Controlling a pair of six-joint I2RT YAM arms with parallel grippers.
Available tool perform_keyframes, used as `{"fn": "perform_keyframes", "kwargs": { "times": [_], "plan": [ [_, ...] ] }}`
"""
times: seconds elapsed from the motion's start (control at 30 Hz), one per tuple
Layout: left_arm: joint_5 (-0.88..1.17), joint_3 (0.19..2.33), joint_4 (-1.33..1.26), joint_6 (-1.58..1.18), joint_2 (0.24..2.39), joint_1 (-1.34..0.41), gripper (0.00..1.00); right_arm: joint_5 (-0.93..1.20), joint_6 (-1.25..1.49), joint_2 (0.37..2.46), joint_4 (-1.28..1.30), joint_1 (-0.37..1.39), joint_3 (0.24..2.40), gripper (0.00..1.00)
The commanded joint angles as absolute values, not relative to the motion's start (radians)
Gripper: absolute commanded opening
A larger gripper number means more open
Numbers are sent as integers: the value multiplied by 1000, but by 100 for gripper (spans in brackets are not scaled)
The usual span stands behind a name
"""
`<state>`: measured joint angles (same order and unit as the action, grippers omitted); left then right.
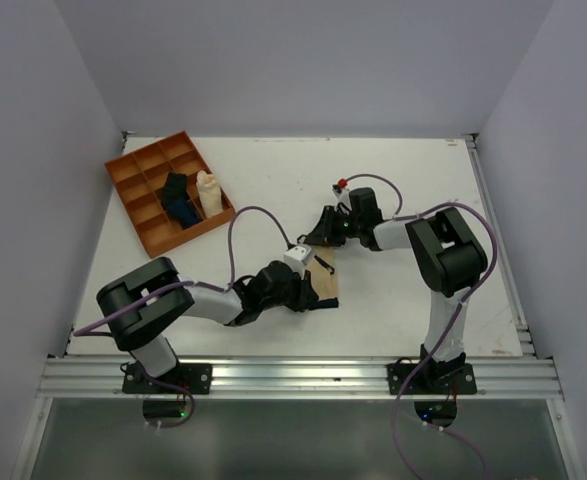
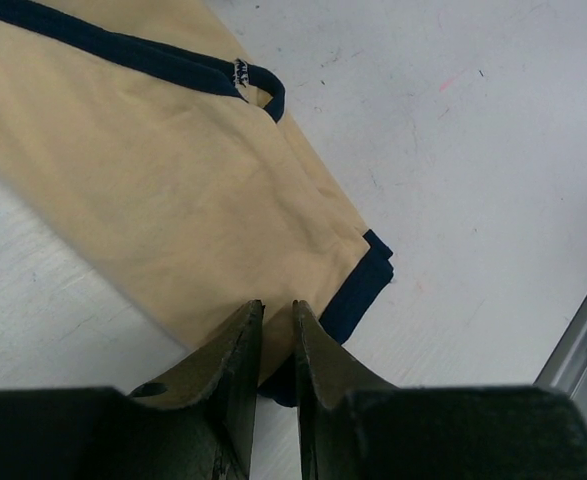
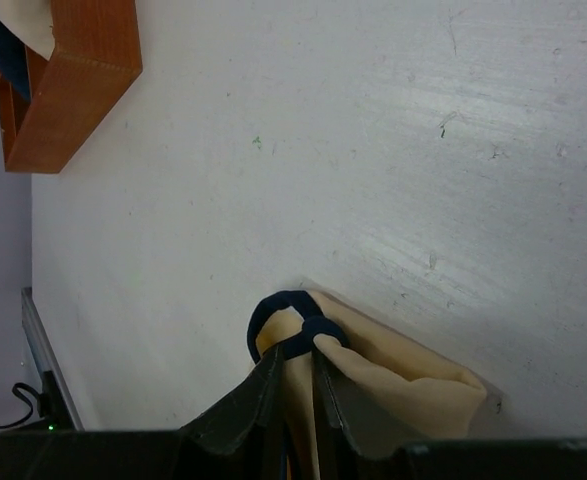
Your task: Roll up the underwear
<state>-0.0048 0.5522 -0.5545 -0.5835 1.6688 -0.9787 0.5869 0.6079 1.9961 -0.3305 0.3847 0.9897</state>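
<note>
**Both pincers slightly open at the underwear at mid-table**

You have the underwear [image 1: 325, 283] lying on the white table [image 1: 273, 170], near the middle and towards the near edge, between the two arms. The left gripper [image 2: 276, 312] stands almost closed, with only a slim gap, over the tan cloth at its near edge, just beside a corner of the dark band. The right gripper [image 3: 295, 352] is likewise narrow and is not yet closed on the far end, where the dark band bunches into a small loop above its fingertips and the cloth folds up off the table. The brown tray [image 1: 131, 208] sits well apart at the far left corner, holding a dark blue roll [image 1: 178, 200] and a cream roll [image 1: 208, 192] in adjoining compartments.
</note>
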Motion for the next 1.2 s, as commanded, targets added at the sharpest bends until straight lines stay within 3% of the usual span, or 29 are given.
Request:
{"fn": "perform_keyframes", "kwargs": {
  "times": [0.0,0.1,0.27,0.5,0.73,0.97,1.17],
  "plan": [
    [-55,563,-450,-577,1657,-988,25,568,568,1961,-253,373,1025,22],
    [-113,604,-355,-603,1631,-988,37,522,531,1873,-134,371,1061,25],
    [-176,624,-252,-621,1482,-988,51,402,514,1676,23,373,1042,43],
    [-192,606,-155,-609,1310,-960,52,247,567,1422,146,423,812,54],
    [58,528,-218,-658,1292,-821,55,80,724,1255,163,567,640,63],
    [135,471,-319,-709,1338,-788,58,6,842,1242,121,660,552,66],
    [160,460,-390,-698,1390,-792,53,-15,903,1267,57,698,537,66]
  ]
}}
